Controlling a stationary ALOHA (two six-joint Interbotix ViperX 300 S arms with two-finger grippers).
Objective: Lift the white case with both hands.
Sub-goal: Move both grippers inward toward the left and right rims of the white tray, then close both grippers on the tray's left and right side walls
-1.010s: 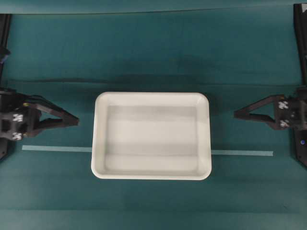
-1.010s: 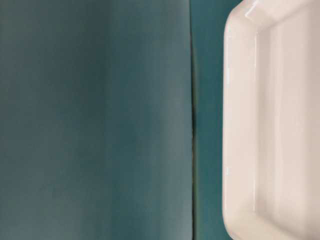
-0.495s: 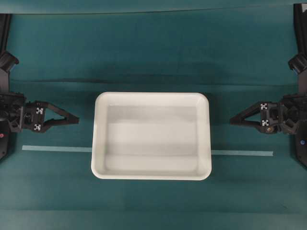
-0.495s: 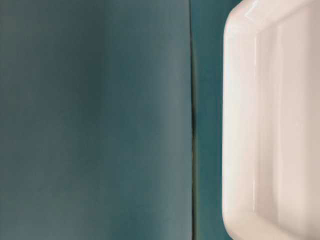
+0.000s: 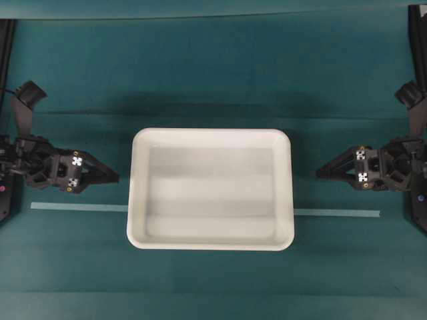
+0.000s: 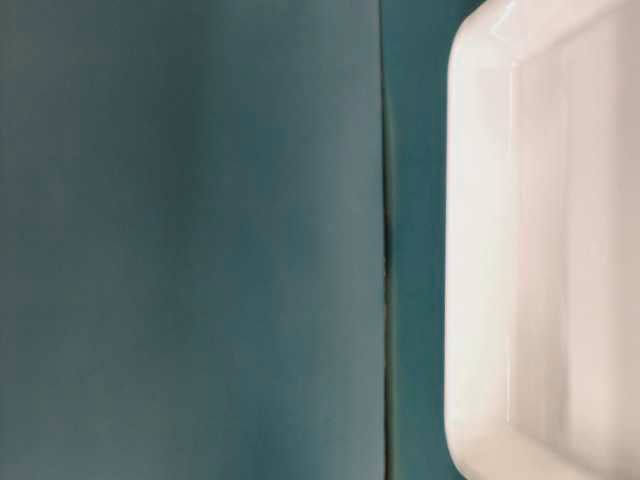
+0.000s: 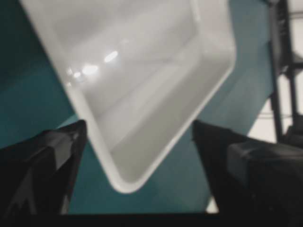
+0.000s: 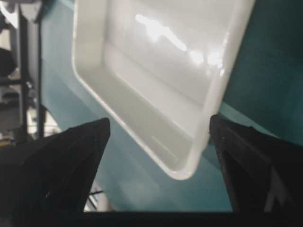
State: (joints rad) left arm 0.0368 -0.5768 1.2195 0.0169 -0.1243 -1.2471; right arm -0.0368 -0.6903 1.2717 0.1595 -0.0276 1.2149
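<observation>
- The big flat white plastic tray [image 5: 211, 189] sits in the middle of the green cloth table [image 5: 213, 73].
- The left black robot gripper [image 5: 112, 179] is left of the tray, near it but apart.
- The right black robot gripper [image 5: 321, 172] is on the tray's right, also apart.
- A thin pale strip of tape [image 5: 79, 207] lies on the table and runs under the tray.

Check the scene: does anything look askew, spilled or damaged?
Nothing stands out. The white case sits flat and square on the green mat, empty and intact, with both grippers open beside its short ends.
</observation>
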